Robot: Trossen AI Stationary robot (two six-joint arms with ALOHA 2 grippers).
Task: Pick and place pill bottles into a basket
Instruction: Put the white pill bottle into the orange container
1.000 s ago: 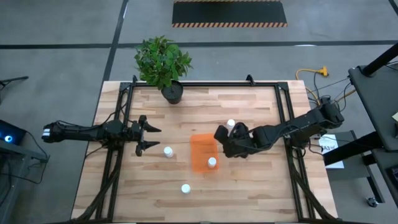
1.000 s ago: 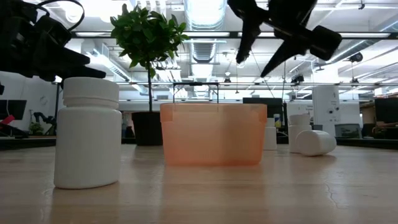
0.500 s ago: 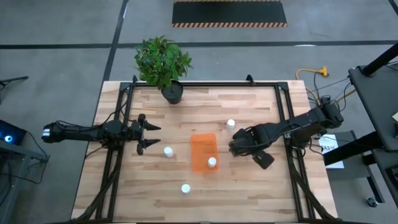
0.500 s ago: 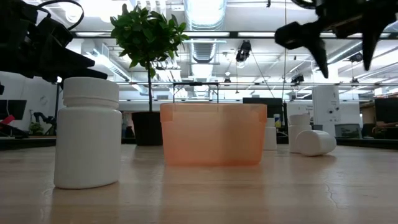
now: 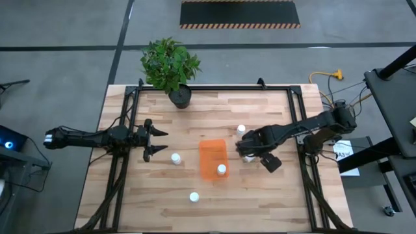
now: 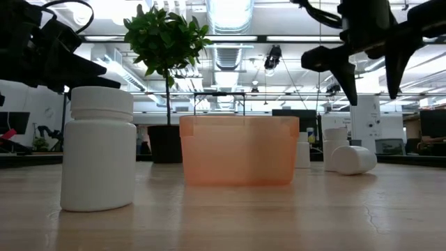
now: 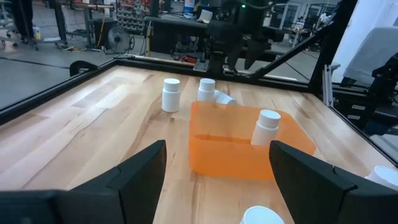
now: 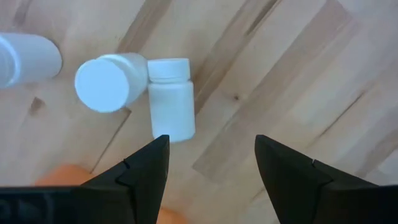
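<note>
The orange basket (image 5: pixel 211 158) sits mid-table with one pill bottle (image 5: pixel 221 169) upright in its near right corner. Just right of the basket, my right gripper (image 5: pixel 246 148) hangs open and points down above a bottle lying on its side (image 8: pixel 171 102) and an upright one (image 8: pixel 102 83) touching it; it touches neither. Other upright bottles stand at the far side (image 5: pixel 241 129), left of the basket (image 5: pixel 175 158) and near the front (image 5: pixel 194 196). My left gripper (image 5: pixel 153 140) waits open at the table's left, pointing toward the basket (image 7: pixel 249 146).
A potted plant (image 5: pixel 171 65) stands at the table's far edge. Black frame rails (image 5: pixel 123 162) run along the left and right sides. Bare wood lies near the front right (image 5: pixel 273 201).
My right gripper has drawn from the basket's right rim a little toward the table's right edge and has rolled and tipped so that its fingers now point straight down over the bottles beside the basket. Its fingers keep the same gap. No bottle has moved.
</note>
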